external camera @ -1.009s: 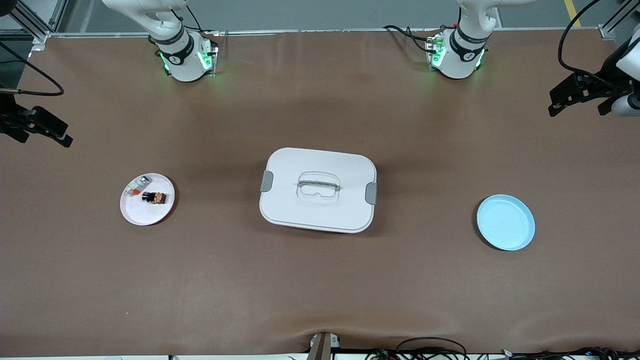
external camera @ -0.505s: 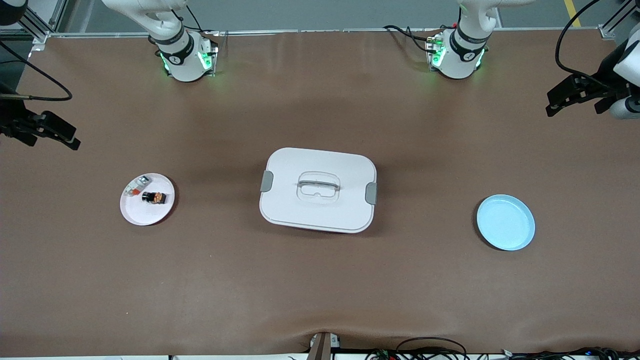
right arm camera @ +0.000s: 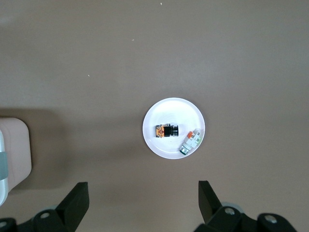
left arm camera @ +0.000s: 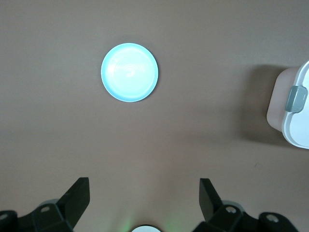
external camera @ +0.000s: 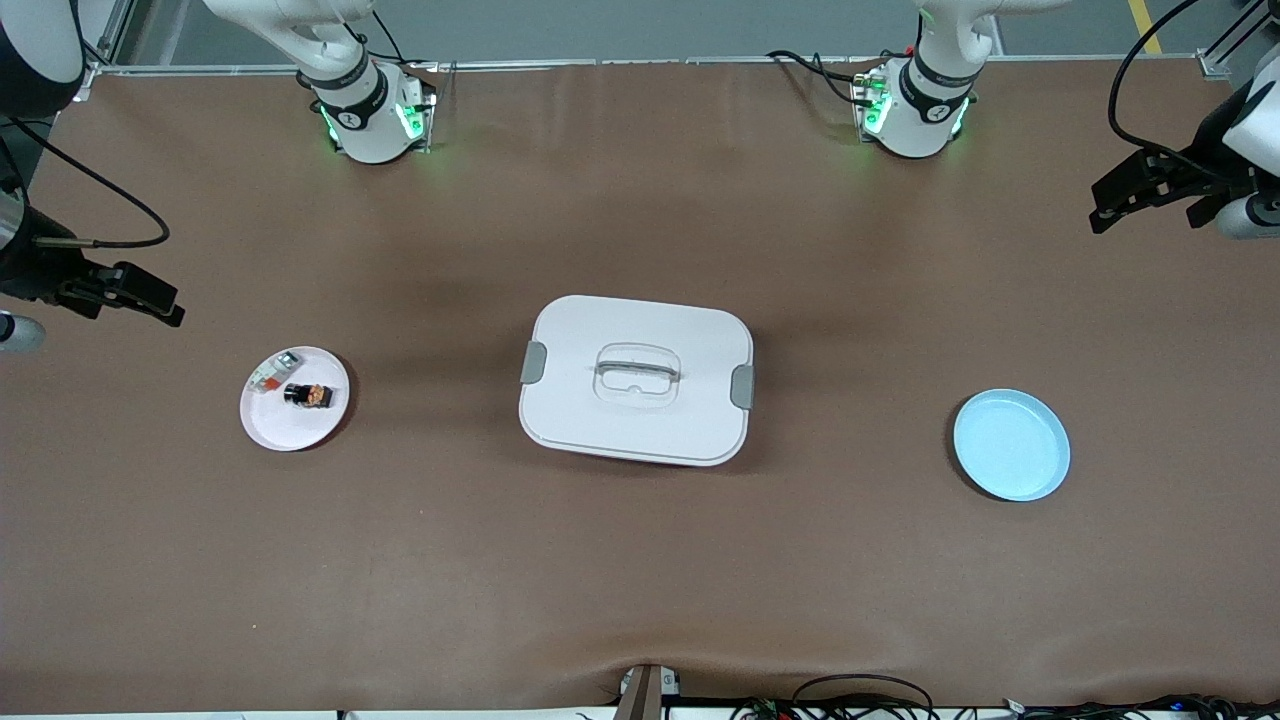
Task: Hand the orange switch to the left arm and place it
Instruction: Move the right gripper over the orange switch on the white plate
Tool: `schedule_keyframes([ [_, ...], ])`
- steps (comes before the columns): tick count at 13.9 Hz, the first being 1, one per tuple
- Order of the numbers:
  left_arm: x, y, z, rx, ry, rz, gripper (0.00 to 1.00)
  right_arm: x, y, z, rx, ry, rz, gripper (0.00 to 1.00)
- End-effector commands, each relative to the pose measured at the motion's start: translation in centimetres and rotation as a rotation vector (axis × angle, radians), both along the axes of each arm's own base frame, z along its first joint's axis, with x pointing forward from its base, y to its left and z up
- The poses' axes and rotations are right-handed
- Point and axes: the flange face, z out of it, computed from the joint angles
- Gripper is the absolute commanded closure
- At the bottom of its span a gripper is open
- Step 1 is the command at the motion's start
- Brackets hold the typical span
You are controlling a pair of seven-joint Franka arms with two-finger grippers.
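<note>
Brown table (external camera: pixel 640 560), orange switch (external camera: pixel 306 395) on pink plate (external camera: pixel 290 428), both grippers (external camera: pixel 150 297) (external camera: pixel 1125 195) seemingly spread, empty.

Right pincer (external camera: pixel 165 305) held high over the surface's edge at the right arm's end, fingers (right arm camera: pixel 77 200) spread wide and empty. Left pincer (external camera: pixel 1110 200) likewise raised over the left arm's end, fingers (left arm camera: pixel 208 195) parted with nothing between. Both pointing down, well apart.

Brown table (external camera: pixel 640 580) bearing a white plate (external camera: pixel 290 428), the box (external camera: pixel 636 380), a blue plate (external camera: pixel 1011 445).
</note>
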Motion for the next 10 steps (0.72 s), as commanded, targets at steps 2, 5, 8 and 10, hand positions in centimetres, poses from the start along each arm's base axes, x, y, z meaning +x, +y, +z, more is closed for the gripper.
schedule_keyframes([
  [2, 0.1, -0.4, 0.2, 0.000, 0.008, -0.006, 0.00, 1.3, -0.3, -3.6, -0.003, 0.065, 0.006, 0.00],
  [5, 0.4, -0.4, -0.1, -0.001, 0.008, -0.005, 0.00, 1.6, -0.9, -7.4, -0.007, 0.115, -0.002, 0.00],
  [8, 0.5, -0.2, -0.1, -0.001, 0.008, -0.005, 0.00, 1.2, -1.7, -12.1, -0.014, 0.120, -0.012, 0.00],
  [10, 0.5, -0.2, -0.3, 0.000, 0.011, -0.006, 0.00, 0.5, -2.0, -16.3, -0.016, 0.106, -0.013, 0.00],
])
